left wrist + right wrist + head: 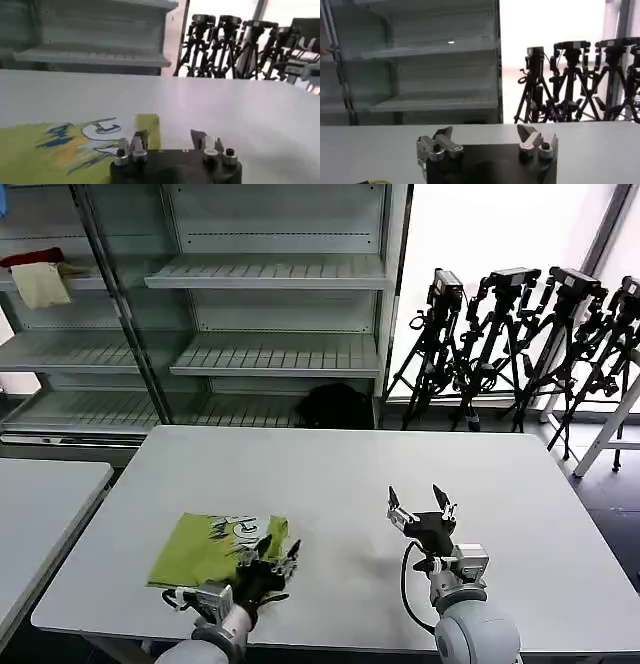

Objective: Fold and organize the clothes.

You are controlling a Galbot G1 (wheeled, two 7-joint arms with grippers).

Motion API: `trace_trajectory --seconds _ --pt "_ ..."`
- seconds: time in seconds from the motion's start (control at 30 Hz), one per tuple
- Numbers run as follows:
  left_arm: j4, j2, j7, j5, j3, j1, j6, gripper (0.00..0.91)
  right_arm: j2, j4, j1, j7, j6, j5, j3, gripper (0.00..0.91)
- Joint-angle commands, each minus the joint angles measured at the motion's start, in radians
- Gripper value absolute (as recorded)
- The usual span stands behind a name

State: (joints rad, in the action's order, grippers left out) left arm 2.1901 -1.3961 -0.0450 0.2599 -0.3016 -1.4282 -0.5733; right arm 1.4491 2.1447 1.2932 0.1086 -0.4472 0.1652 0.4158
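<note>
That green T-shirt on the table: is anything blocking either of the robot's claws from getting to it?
Nothing visible is. The left gripper, open, is already at the near right corner of the green T-shirt. The right gripper, also open, hovers off to the shirt's right, with bare table between them.

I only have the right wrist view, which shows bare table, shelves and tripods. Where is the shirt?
Observer: In the head view, the lime-green T-shirt lies folded on the table's near left part, printed graphic up.
Operator: And the left end effector?
Observer: The left end effector sits at the shirt's near right corner, fingers open; the left wrist view shows the shirt edge by one finger.
Operator: Is my right end effector holding anything?
Observer: No. The right end effector is open over bare table to the right of the shirt, well apart from it.
</note>
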Motion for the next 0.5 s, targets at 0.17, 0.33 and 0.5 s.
trace_trajectory --seconds 0.17,0.33,0.5 --pt "0.103 0.023 0.004 0.103 -0.161 0.018 0.079 0.907 -0.002 -0.003 0.0 -0.002 0.0 0.0 -0.002 0.907" --pt "0.043 0.104 0.112 0.113 -0.469 -0.016 0.106 0.907 -0.002 -0.008 -0.006 -0.003 0.002 0.0 -0.009 0.907" --pt "-0.046 0.127 0.186 0.081 -0.54 -0.076 0.123 0.907 0.017 -0.033 -0.011 -0.002 0.007 -0.017 -0.027 0.907"
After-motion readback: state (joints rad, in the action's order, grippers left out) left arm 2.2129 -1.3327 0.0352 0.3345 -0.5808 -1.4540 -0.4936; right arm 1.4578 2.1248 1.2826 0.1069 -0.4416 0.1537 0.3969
